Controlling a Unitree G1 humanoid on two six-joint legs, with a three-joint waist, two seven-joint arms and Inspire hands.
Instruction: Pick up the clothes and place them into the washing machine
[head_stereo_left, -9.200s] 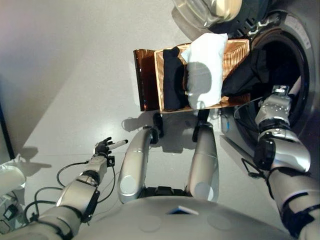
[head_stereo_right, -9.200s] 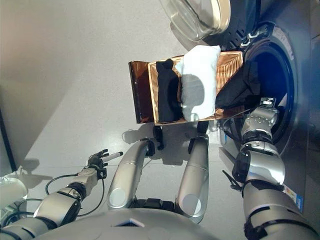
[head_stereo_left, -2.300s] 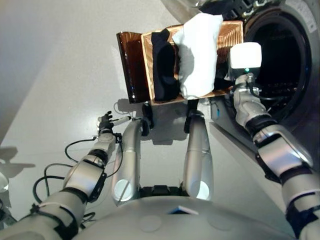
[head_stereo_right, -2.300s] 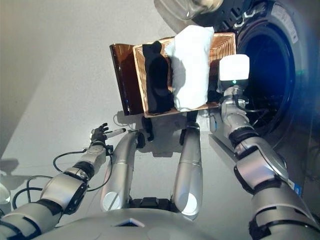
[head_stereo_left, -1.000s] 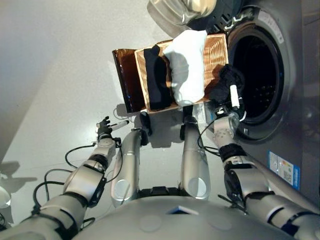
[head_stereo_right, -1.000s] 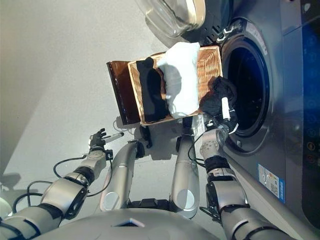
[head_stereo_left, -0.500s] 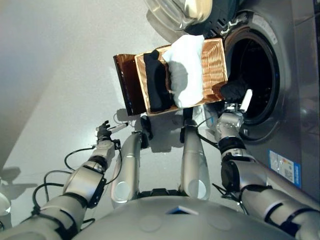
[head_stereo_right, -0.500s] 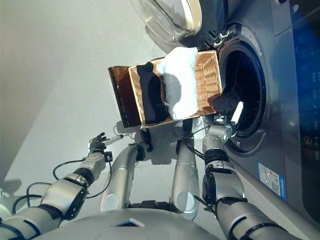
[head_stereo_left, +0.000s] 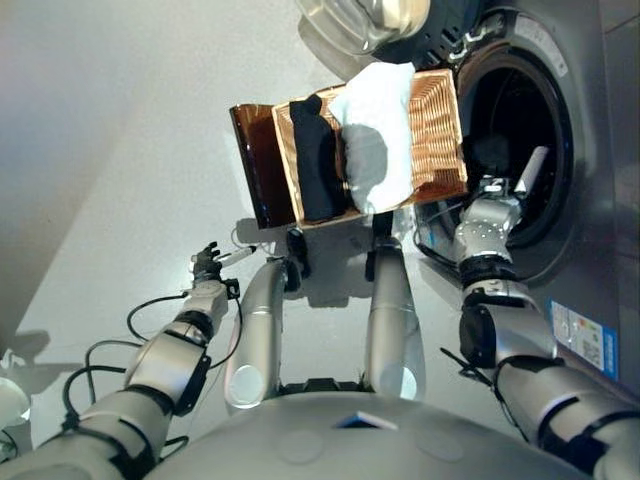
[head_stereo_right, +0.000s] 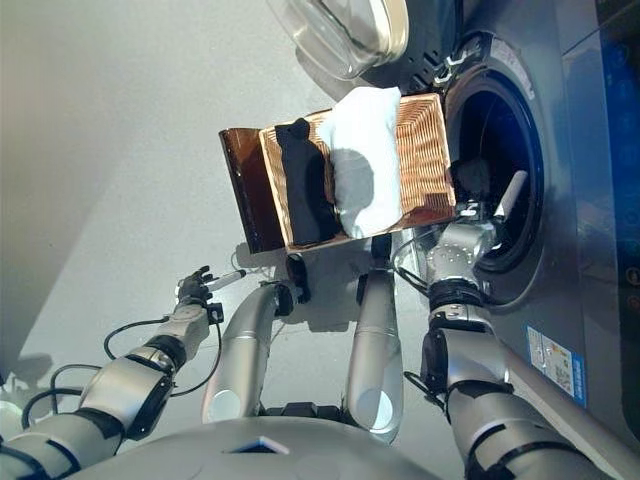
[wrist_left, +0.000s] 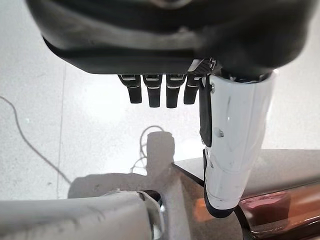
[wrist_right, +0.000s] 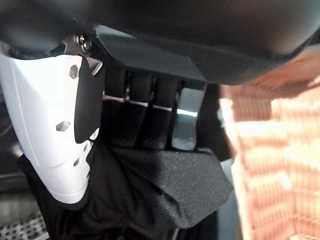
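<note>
The robot's right hand (head_stereo_right: 487, 218) reaches at the rim of the round dark opening of a grey front-loading washing machine (head_stereo_right: 560, 150); its fingers (wrist_right: 145, 117) are curled round a bunched black garment (wrist_right: 165, 192), held at the mouth of the drum, just beside the right edge of a woven copper-coloured rectangular laundry basket (head_stereo_right: 420, 150); the basket stands on a glossy brown stand touching or nearly touching the machine's front, so the gap between basket edge and door opening is narrow; inside it lie a white crumpled garment (head_stereo_right: 360, 170) and a second black garment (head_stereo_right: 303, 185), side by side; the machine's glass door (head_stereo_right: 345, 30) is swung open beyond the basket; the left hand (head_stereo_left: 207, 268) hangs low over the plain pale grey floor (head_stereo_right: 110, 150), well apart from the basket, fingers (wrist_left: 150, 92) loosely bent and holding nothing; wide bare floor spreads to the left.
</note>
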